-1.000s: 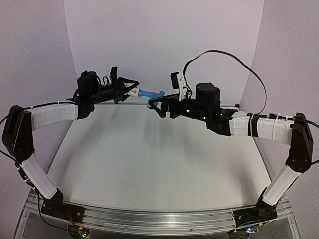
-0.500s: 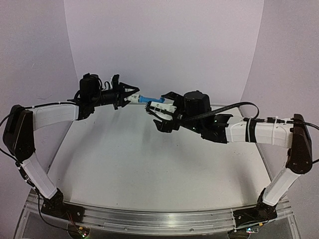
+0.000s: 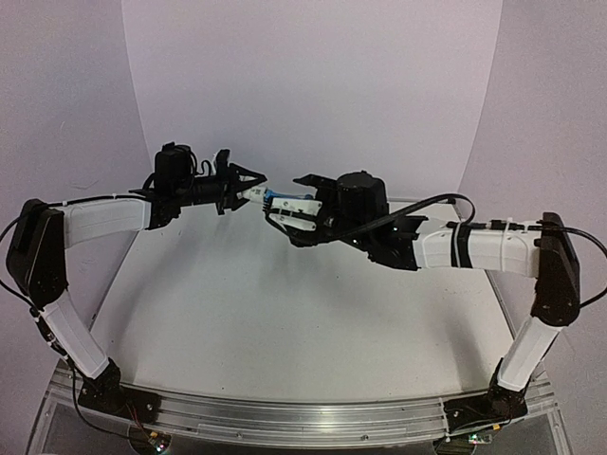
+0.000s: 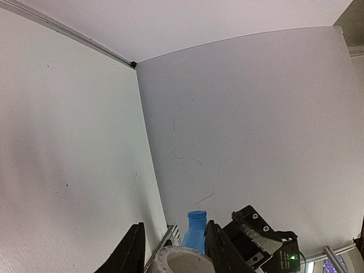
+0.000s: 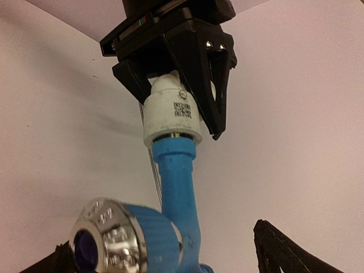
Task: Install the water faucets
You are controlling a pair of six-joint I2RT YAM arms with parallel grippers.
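The white pipe fitting is clamped in my left gripper, held high above the back of the table. The bright-blue tap sticks out of the fitting toward my right gripper. In the right wrist view the tap's blue stem runs up into the white fitting, with a thin brass ring at the joint, and its silvery knurled end is near the camera. My right gripper straddles the tap, and its right finger stands clear of it. In the left wrist view the fitting sits between my left gripper's fingers, with the blue tap beyond.
The white table top lies well below both grippers. White walls stand at the back and on both sides. The right arm's black cable runs low from its wrist along the forearm. A metal rail runs along the near edge.
My right wrist has rolled over and moved left toward the left gripper. Less of the blue tap shows between the two grippers. The left gripper has kept its hold and barely shifted.
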